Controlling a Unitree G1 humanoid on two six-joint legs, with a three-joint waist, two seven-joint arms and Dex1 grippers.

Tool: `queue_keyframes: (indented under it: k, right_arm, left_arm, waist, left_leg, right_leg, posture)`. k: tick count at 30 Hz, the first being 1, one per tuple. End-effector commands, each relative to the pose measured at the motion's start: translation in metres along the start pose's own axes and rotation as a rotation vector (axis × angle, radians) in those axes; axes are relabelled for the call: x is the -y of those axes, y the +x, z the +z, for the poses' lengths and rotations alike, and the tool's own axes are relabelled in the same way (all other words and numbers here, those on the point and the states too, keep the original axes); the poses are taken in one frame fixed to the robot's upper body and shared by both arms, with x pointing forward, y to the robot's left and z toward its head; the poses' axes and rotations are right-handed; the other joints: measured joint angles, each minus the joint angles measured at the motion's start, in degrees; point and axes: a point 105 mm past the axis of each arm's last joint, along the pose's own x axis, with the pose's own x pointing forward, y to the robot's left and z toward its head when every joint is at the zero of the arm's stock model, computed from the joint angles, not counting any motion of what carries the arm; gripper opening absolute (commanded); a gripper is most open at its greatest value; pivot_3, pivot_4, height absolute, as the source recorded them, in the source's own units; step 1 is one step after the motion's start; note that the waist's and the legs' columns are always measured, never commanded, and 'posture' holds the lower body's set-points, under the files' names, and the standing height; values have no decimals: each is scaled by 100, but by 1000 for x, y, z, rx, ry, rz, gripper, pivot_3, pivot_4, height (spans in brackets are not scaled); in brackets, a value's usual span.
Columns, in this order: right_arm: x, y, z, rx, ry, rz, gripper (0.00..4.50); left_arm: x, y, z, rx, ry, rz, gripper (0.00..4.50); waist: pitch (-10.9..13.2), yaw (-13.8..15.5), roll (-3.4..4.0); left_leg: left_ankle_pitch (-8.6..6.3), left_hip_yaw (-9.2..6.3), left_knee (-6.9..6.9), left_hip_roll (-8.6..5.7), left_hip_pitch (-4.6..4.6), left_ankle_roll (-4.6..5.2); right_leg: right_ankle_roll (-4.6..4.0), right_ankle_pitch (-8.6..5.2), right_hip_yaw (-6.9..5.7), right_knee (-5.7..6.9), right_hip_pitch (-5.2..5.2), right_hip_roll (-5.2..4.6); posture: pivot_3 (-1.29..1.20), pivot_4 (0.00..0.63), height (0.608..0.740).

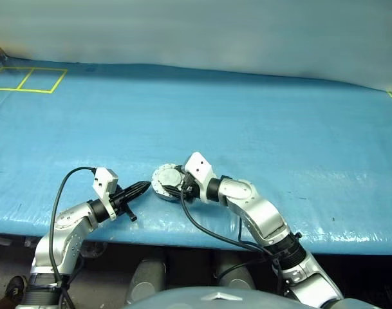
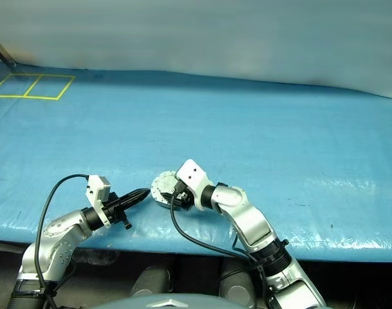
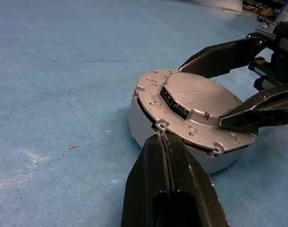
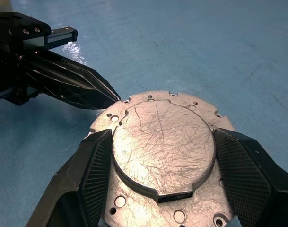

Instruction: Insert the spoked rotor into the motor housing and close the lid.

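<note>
Lying flat on the blue table [image 1: 260, 122], the lid [image 4: 162, 142] covers the motor housing [image 3: 144, 120], its scratched pale-grey face up and small holes round the rim. The right gripper [image 4: 160, 175] straddles its raised centre, seemingly clamping it. The left gripper [image 3: 165, 142], pressed closed, touches the rim beside it.

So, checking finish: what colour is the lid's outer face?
The lid is pale silver-grey, scratched; the right wrist view shows it best.
</note>
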Motion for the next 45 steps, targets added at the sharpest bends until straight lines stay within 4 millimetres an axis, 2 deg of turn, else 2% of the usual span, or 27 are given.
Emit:
queue_keyframes:
  k: [1, 9, 16, 20, 23, 26, 32, 40, 45]
  right_arm:
    - [-1, 2, -2, -5, -2, -4, 3047]
    - [-4, 5, -2, -19, 17, -5, 3047]
    - [-3, 4, -13, -80, -20, -12, 3047]
    - [2, 2, -27, -146, -78, -40, 3047]
    - [2, 2, -34, -162, -43, -47, 3047]
    - [0, 4, -29, -122, 37, -40, 3047]
    - [0, 4, -29, -127, 21, -41, 3047]
    - [1, 4, -28, -124, 7, -48, 3047]
    - [2, 2, -25, -111, 4, -55, 3047]
  left_arm:
    - [0, 0, 7, 23, 31, 4, 0]
    - [0, -1, 7, 24, 30, 8, 0]
    - [0, 0, 7, 28, 29, 13, 0]
    - [-1, 1, 9, 48, 17, 20, 0]
    - [-1, 2, 14, 71, 6, 20, 0]
    - [-1, 2, 18, 94, -1, 15, 0]
    - [3, 5, 25, 133, -36, -17, 0]
    - [8, 16, 18, 80, -38, -55, 0]
    - [7, 21, 0, -43, 0, -41, 0]
  waist:
    - [0, -2, 0]
    - [-1, -7, 0]
    - [-4, -9, 0]
    - [-8, -5, 0]
    - [-13, -1, 3]
    - [-15, 2, 0]
    - [-15, -3, 1]
    - [-15, 0, 1]
    - [-16, 3, 3]
  left_leg:
    - [0, 0, 0, 0, 1, 0]
    - [0, 0, 0, 1, 2, 0]
    - [1, 0, 1, 1, 6, 0]
    - [1, -1, 1, 1, 9, -1]
    - [1, -1, 1, 1, 12, -1]
    - [0, -3, 1, 2, 28, -1]
    - [-2, -3, 0, 3, 55, -4]
    - [-2, -3, -2, 2, 55, -4]
    - [-2, -3, -4, 2, 55, -4]
  right_leg:
    - [0, 0, 0, 1, 0, 0]
    - [0, 0, 0, 3, 1, 1]
    - [0, 0, 0, 5, 3, 1]
    - [0, 0, 0, 4, 7, 1]
    - [0, 0, 0, 4, 11, 1]
    - [-1, -1, -2, 3, 28, 1]
    - [-3, -4, -1, 1, 55, -2]
    - [-4, -4, -2, 0, 55, -2]
    - [-4, -4, -2, 0, 54, -2]
  posture:
    - [0, 150, 740]
    - [0, 150, 740]
    - [0, 150, 740]
    - [0, 150, 740]
    - [0, 150, 740]
    - [0, 150, 740]
    - [0, 150, 740]
    - [0, 150, 740]
    - [0, 150, 740]
